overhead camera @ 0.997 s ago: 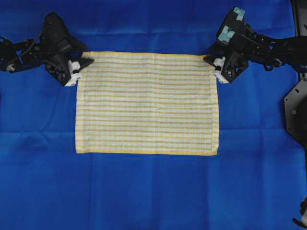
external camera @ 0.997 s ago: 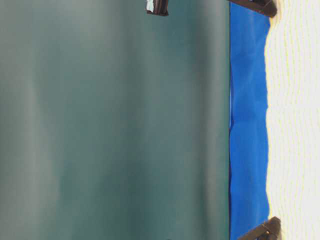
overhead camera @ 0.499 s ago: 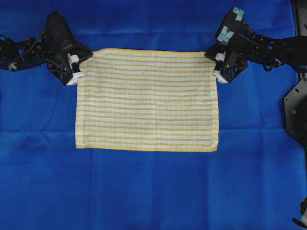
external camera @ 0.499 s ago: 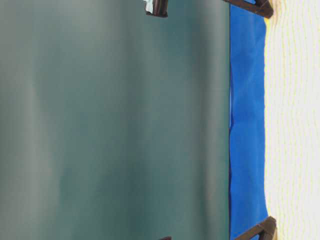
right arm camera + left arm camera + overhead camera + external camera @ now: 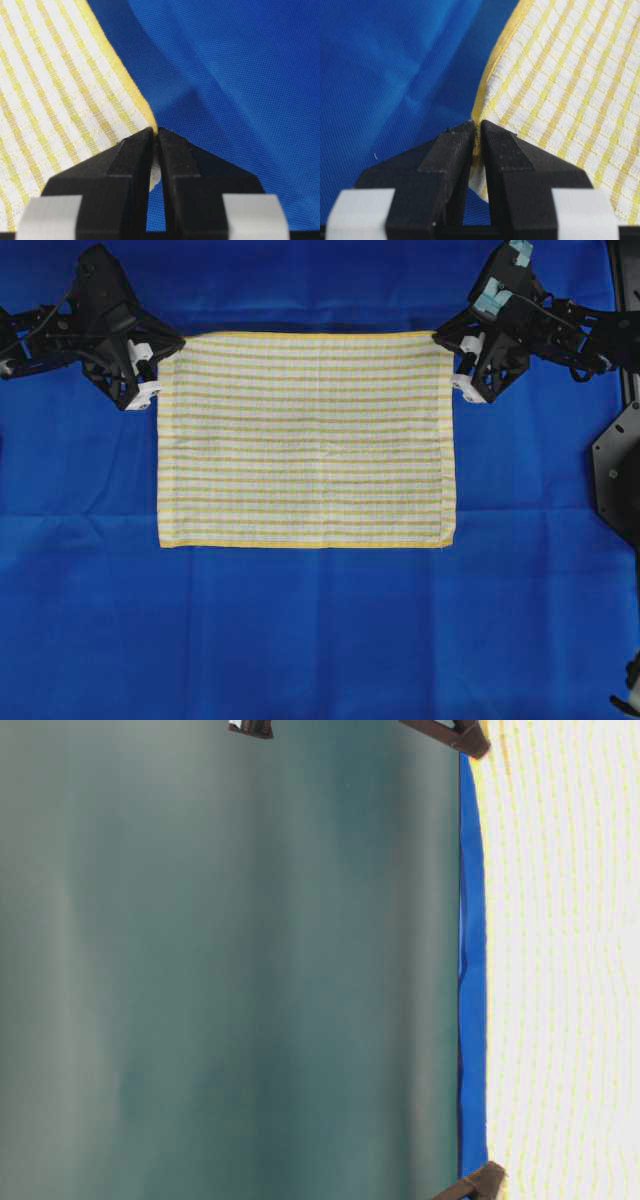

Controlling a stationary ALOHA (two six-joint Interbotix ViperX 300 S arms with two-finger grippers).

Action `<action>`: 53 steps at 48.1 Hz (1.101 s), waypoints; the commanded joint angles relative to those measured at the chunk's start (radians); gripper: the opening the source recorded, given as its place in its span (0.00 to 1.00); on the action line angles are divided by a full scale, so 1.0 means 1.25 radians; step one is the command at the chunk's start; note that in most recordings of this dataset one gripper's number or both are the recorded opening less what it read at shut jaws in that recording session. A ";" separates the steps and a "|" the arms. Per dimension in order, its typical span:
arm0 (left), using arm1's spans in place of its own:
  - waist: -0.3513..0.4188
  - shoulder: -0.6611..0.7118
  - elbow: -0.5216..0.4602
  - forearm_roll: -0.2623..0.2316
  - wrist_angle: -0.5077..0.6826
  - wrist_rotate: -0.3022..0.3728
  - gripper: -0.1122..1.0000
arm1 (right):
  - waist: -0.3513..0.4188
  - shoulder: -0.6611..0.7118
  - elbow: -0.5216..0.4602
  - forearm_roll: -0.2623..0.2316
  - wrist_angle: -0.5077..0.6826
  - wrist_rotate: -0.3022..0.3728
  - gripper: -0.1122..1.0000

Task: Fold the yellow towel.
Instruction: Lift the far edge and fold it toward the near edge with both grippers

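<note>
In the table-level view I see only blurred gripper tips and cloth. My left gripper [image 5: 152, 362] and right gripper [image 5: 453, 355] pinch the yellow towel [image 5: 305, 440]'s upper corners; since a second ago, that edge has lifted off the blue cloth [image 5: 320, 630].

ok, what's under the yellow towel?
Blue cloth shows on every side of the yellow towel, so it likely runs underneath. Whatever lies under the towel's middle is covered and can't be seen.

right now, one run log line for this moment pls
stage: far edge pinched, fold not yet made | left gripper: shut on yellow towel corner | right gripper: shut on other far corner | near edge: flat on blue cloth
</note>
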 commanded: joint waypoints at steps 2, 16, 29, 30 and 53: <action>-0.006 -0.016 -0.011 -0.001 -0.002 -0.001 0.15 | -0.001 -0.015 -0.005 -0.001 -0.001 -0.001 0.14; -0.059 -0.047 0.006 -0.002 0.001 -0.010 0.15 | 0.042 -0.039 0.016 0.005 -0.001 0.010 0.13; -0.156 -0.118 0.040 -0.004 0.021 -0.023 0.15 | 0.124 -0.117 0.063 0.011 0.029 0.066 0.13; -0.164 -0.123 0.043 -0.004 0.023 -0.026 0.15 | 0.133 -0.123 0.065 0.011 0.032 0.071 0.14; -0.380 -0.174 0.065 -0.005 0.058 -0.140 0.15 | 0.356 -0.226 0.121 0.011 0.053 0.200 0.14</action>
